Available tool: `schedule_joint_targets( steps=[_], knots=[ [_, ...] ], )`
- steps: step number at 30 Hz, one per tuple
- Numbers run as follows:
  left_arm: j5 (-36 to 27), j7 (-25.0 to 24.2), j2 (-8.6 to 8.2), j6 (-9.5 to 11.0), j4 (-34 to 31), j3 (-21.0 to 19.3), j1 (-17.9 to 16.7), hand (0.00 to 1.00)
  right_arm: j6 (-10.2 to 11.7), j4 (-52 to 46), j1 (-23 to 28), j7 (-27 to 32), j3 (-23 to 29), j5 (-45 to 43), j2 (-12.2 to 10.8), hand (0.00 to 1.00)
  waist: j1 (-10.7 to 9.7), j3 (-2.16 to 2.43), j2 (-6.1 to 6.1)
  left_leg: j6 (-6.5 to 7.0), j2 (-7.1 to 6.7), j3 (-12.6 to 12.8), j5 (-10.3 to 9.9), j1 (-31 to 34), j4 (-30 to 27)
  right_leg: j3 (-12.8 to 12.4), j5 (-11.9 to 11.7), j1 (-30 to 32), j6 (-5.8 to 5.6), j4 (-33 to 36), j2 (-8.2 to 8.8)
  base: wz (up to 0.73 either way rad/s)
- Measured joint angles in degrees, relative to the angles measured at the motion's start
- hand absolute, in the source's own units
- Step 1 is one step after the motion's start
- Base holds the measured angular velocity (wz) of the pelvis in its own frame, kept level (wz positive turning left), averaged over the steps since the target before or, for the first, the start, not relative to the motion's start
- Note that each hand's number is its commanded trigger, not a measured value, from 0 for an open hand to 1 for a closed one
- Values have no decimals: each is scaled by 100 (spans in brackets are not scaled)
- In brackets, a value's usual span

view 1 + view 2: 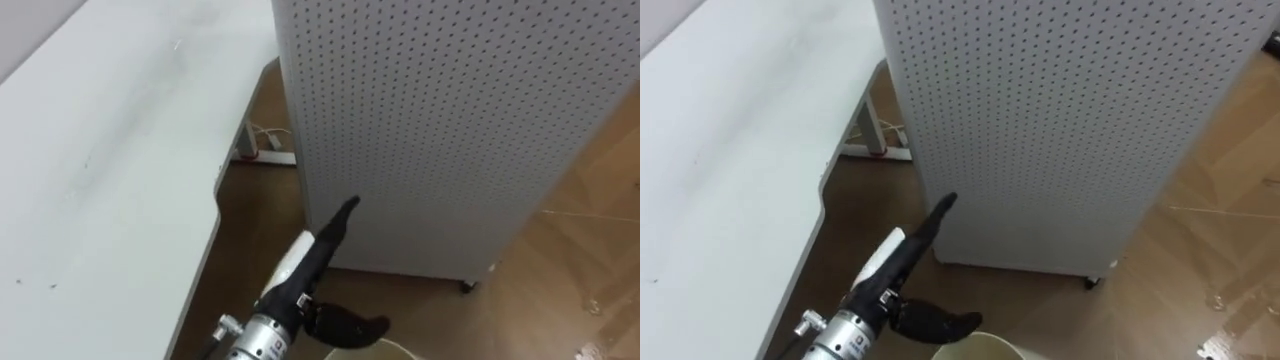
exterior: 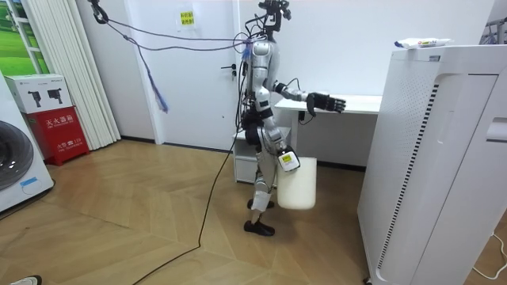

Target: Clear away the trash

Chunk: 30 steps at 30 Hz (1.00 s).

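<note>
We stand in the gap between the white bench (image 1: 100,170) and the tall perforated cabinet (image 1: 440,130), facing the cabinet's side. Our left hand (image 1: 318,250) reaches out level in front of us. Its fingers (image 1: 343,215) are straight and together, the thumb is spread wide, and it holds nothing; it hovers short of the cabinet's wall without touching it. In the room view our right hand (image 2: 287,161) hangs at the hip with the white bin (image 2: 298,184) under it, and we cannot tell how it grips the bin. The likeliest garbage, in our judgement, is the flat wrapper (image 2: 424,43) lying on the cabinet's top, at the edge nearest us. Something like clear film (image 1: 592,304) also glints on the floor beyond the cabinet's far corner, though we cannot be sure what it is. The step in hand looks like the approach, with nothing picked yet. To do it well we should lift the left hand above the top's near edge before moving in, so the fingers do not knock the wall. We should leave them apart until they are over the wrapper, then close on it from above rather than push it toward the far edge. The bin should hang clear of the cabinet's side, close enough for a short drop.
</note>
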<state>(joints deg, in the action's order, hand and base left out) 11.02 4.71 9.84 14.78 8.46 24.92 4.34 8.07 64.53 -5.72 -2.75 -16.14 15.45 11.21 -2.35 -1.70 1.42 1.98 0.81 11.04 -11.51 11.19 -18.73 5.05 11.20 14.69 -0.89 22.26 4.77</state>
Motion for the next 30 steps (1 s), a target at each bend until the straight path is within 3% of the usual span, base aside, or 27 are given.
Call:
schedule_joint_targets(
  steps=[1, 3, 7, 9, 14, 17, 24, 27, 30],
  knots=[
    [11, 65, 35, 73, -137, -4, -101, 0, 1, -11, 116, -7, 54, 5, -6, 100, -51, 67, -24, -3, -11, -6, -2, -136, 73, -2, 2, -135, -2, -77, -7, -7],
    [120, 129, 101, 74, -371, -6, -173, 0, 4, -49, 237, -9, 248, 7, -23, 100, -111, 97, -37, -3, -19, -14, -2, -309, 156, 1, -3, -318, -15, -183, -14, -2],
    [216, 150, 289, 85, -885, -82, -168, 0, 4, -75, 361, 8, 403, -24, -41, 100, -209, 102, -48, -12, -33, 6, -52, -698, 261, -52, -8, -629, -50, -305, -25, -10],
    [293, 261, 268, 196, -981, -241, -168, 0, 3, -103, 356, 7, 403, -57, -50, 100, -182, 103, -61, -11, -32, 150, -64, -865, 347, -75, -11, -667, -58, -274, -25, -42],
    [550, 610, 270, 199, -1057, -498, -166, 0, 3, -248, 370, 6, 395, -80, -99, 100, -85, 107, -57, -37, 61, 517, -223, -1185, 366, -12, -24, -647, -40, -90, -33, -61],
    [951, 801, 281, 324, -1165, -707, -167, 0, 3, -234, 374, 26, 397, -73, -128, 100, -38, 106, -77, -43, 86, 705, -262, -1264, 402, 52, -39, -536, -21, 17, -15, -46],
    [1886, 1315, 364, 419, -1668, -840, -172, 0, 4, -221, 405, -14, 392, -75, -113, 100, -17, 128, -125, -134, 183, 766, -316, -1465, 424, 201, -84, -736, 36, -165, -126, -14],
    [2088, 1492, 433, 418, -1723, -965, -170, 0, -2, -184, 424, -144, 387, -67, -87, 100, 88, 130, -122, -191, 285, 748, -350, -1585, 381, 241, -99, -829, 77, -200, -189, -26],
    [2513, 1743, 520, 416, -1768, -1201, -170, 0, -11, -195, 477, -299, 387, -77, -75, 100, 118, 125, -119, -285, 439, 758, -486, -1568, 119, 447, -88, -845, 176, -151, -256, -29]
  ],
)
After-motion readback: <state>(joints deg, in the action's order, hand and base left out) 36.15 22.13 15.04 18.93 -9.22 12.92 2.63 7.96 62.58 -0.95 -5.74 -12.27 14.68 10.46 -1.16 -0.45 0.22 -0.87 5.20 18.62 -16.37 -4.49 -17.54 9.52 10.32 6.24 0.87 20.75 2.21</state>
